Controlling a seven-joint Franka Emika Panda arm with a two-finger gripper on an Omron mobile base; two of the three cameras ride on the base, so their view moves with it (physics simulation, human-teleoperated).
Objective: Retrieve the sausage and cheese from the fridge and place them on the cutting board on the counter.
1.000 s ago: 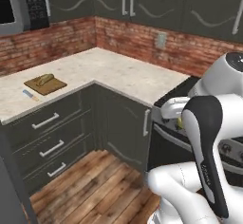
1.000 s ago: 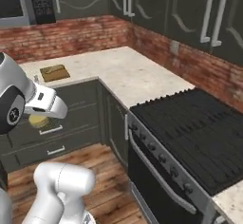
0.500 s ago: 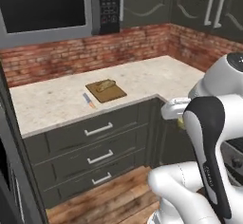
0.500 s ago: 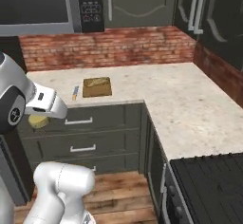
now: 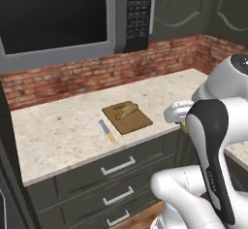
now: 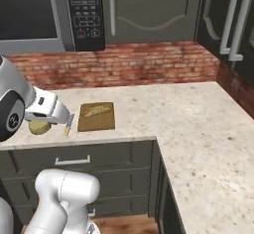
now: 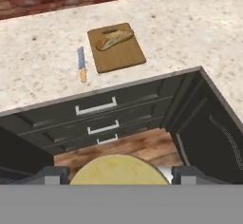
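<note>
Kitchen, microwave (image 5: 58,17), brick backsplash (image 6: 129,62), stone counter (image 5: 58,131)

I note a glossy white arm (image 5: 193,194) of fat, rounded links, smooth and unmarked. A dark grey to black curved shell (image 5: 210,145) covers one link, carrying a small pale mark I cannot read. The wrist housing (image 6: 44,106) is white with tiny dark spots.

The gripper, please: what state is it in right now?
Gripper: shut on the cheese, a rounded yellowish lump between its fingertips.
</note>
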